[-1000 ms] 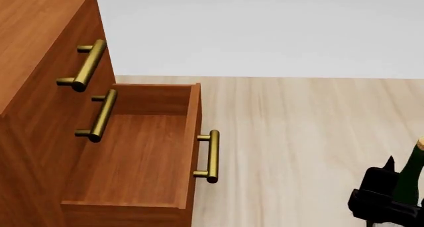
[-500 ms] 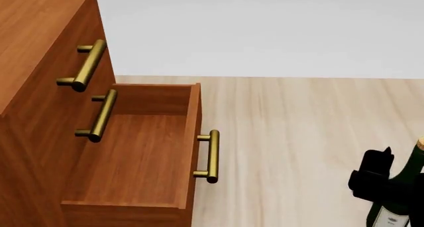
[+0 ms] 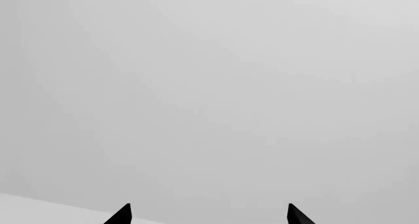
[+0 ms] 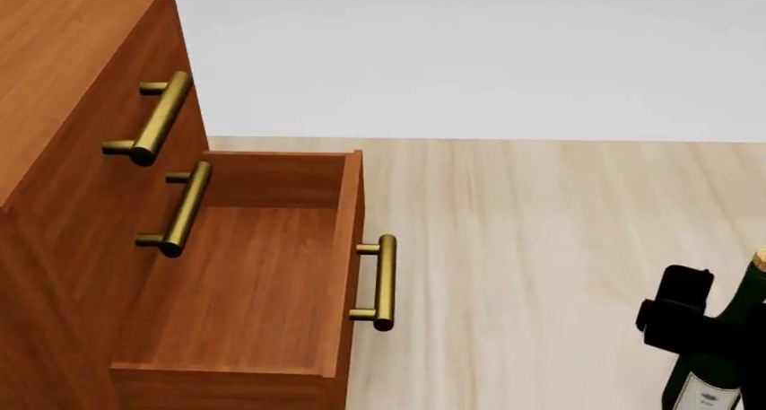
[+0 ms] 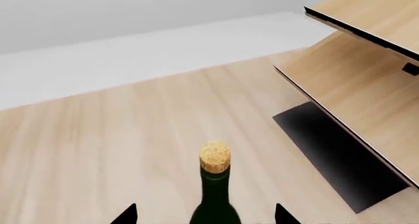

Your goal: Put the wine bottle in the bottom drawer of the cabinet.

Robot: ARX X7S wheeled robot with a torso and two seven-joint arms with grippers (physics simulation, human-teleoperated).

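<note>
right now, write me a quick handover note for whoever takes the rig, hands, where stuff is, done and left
Right hand: open around the tall dark green glass wine bottle just below its neck; the bottle stands upright, tan cork up, at the head view's lower right.
Left hand: open, holding nothing, facing blank grey background.
Reddish-brown wooden three-drawer cabinet: at the left. Its box-shaped bottom drawer is pulled open, nothing inside; the two upper ones are shut.
Done: drawer open, bottle reached.
Left: grip the bottle, carry it left across the pale wood floor, place it in the drawer, release.

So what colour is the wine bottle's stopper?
Tan cork, clearest in the right wrist view.
</note>
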